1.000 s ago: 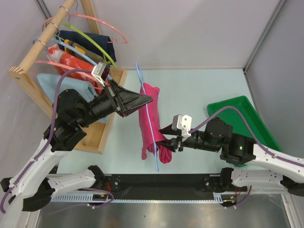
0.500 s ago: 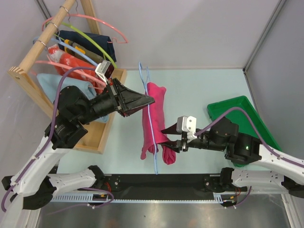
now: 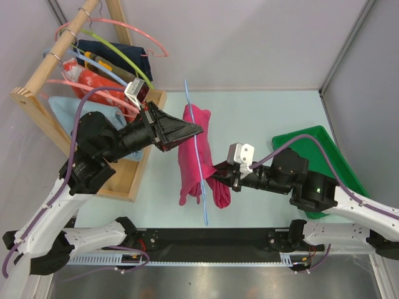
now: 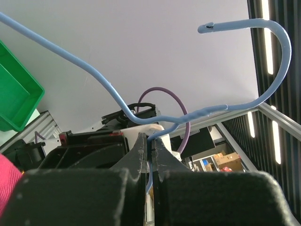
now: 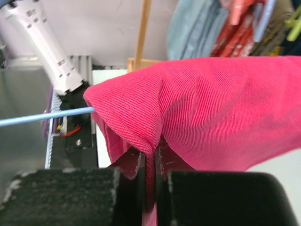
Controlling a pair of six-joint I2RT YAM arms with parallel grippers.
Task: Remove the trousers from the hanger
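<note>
Trousers (image 5: pixel 211 103) fold tight in right gripper (image 5: pixel 150 165), hanger (image 4: pixel 202 114) wire tight in left gripper (image 4: pixel 149 151).

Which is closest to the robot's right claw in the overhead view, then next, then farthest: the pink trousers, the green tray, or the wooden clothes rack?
Measured from the right gripper:
1. Pink trousers: pinched in it, mid-table.
2. Green tray: on the right side.
3. Wooden clothes rack: far left corner.

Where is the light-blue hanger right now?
Top view: the light-blue hanger is held above mid-table by the left gripper, pink trousers draped over it, left of the green tray.
</note>
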